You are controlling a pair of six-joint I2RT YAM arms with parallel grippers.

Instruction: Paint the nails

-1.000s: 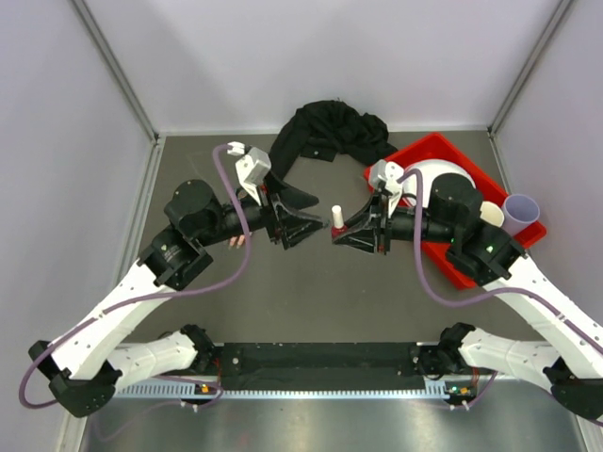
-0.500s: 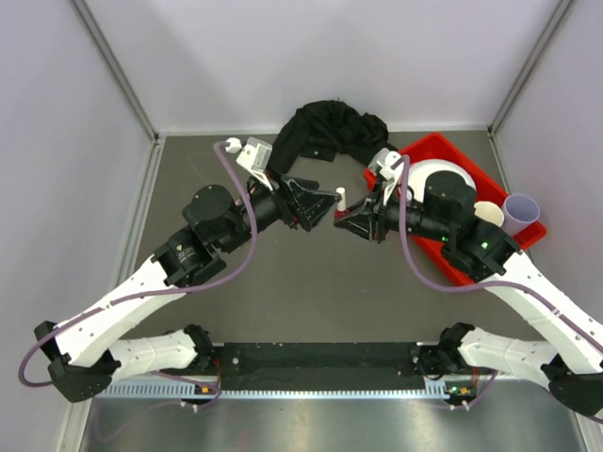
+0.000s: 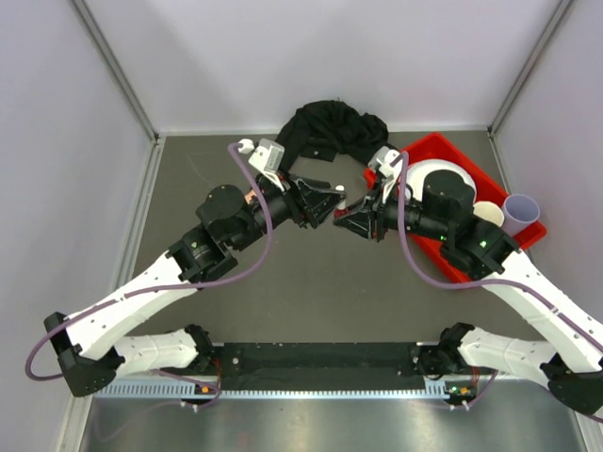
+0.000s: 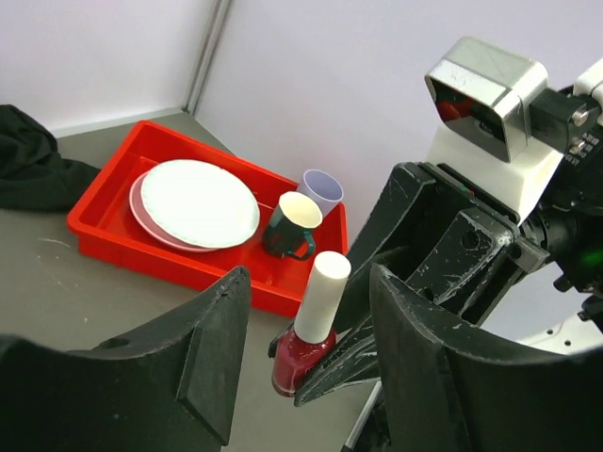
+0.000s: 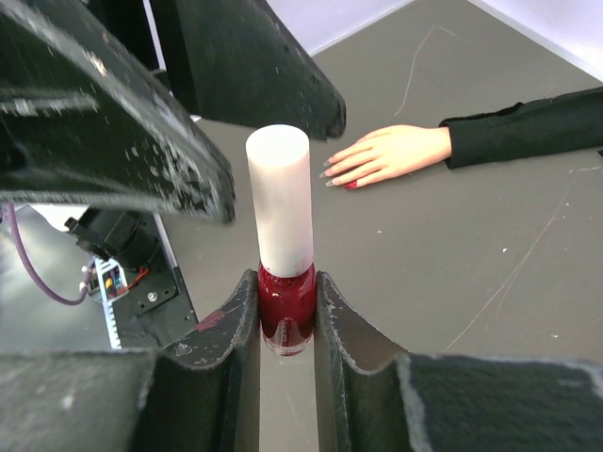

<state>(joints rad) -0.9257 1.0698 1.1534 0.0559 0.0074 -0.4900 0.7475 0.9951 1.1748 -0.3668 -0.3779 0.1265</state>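
A small red polish bottle (image 5: pixel 285 306) with a tall white cap (image 5: pixel 280 202) stands upright between the fingers of my right gripper (image 5: pixel 285 315), which is shut on its glass body above the table. My left gripper (image 4: pixel 316 344) is open, one finger on each side of the white cap (image 4: pixel 323 297) with a gap on both sides. The peach mannequin hand (image 5: pixel 386 155) lies flat on the table beyond, in its black sleeve (image 5: pixel 528 127). Its nails (image 5: pixel 336 173) are tiny; one fingertip looks red. In the top view my left gripper (image 3: pixel 336 202) and right gripper (image 3: pixel 347 217) meet mid-table and the left arm hides most of the hand.
A red tray (image 4: pixel 122 240) at the back right holds stacked plates (image 4: pixel 198 202) and a dark green mug (image 4: pixel 287 231). A lilac cup (image 4: pixel 320 188) stands at its far edge. Black cloth (image 3: pixel 330 127) is bunched at the back wall.
My left gripper has swung right and forward until its fingers flank the bottle's cap, and its jaws have narrowed. The right gripper has carried the bottle slightly back and now holds still.
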